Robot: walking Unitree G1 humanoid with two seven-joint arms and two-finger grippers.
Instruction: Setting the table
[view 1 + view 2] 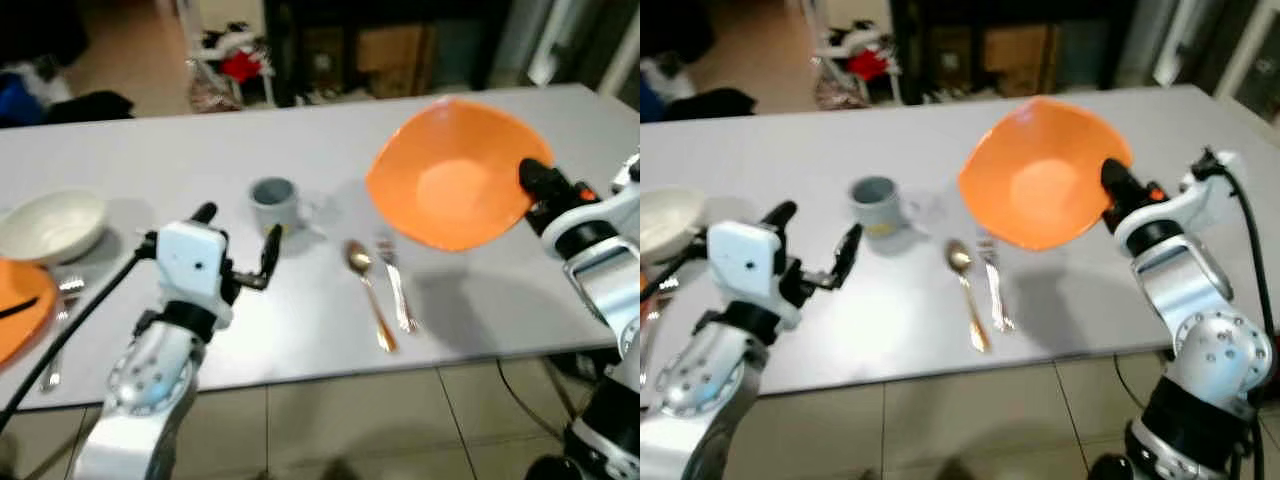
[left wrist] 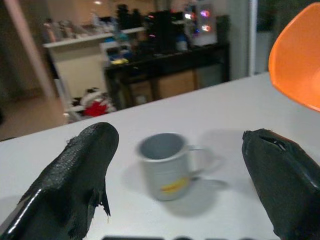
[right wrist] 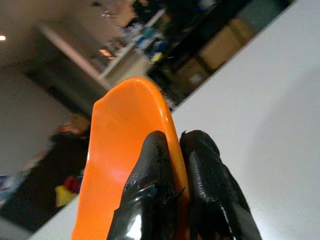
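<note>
My right gripper [image 1: 532,178] is shut on the rim of an orange bowl [image 1: 450,170], holding it tilted above the white table [image 1: 300,320]; its fingers [image 3: 160,195] pinch the edge of the orange bowl [image 3: 120,165]. A gold spoon [image 1: 368,290] and a silver fork [image 1: 397,285] lie side by side below the bowl. A grey mug [image 1: 274,203] stands left of them. My left gripper [image 1: 240,240] is open just in front of the grey mug [image 2: 165,167], its fingers [image 2: 75,180] spread wide and holding nothing.
A white bowl [image 1: 50,225] sits at the table's left, with an orange plate [image 1: 18,310] and cutlery [image 1: 60,330] at the left edge. Beyond the table stand dark furniture and clutter on the floor [image 1: 225,60]. The near edge meets tiled floor [image 1: 350,420].
</note>
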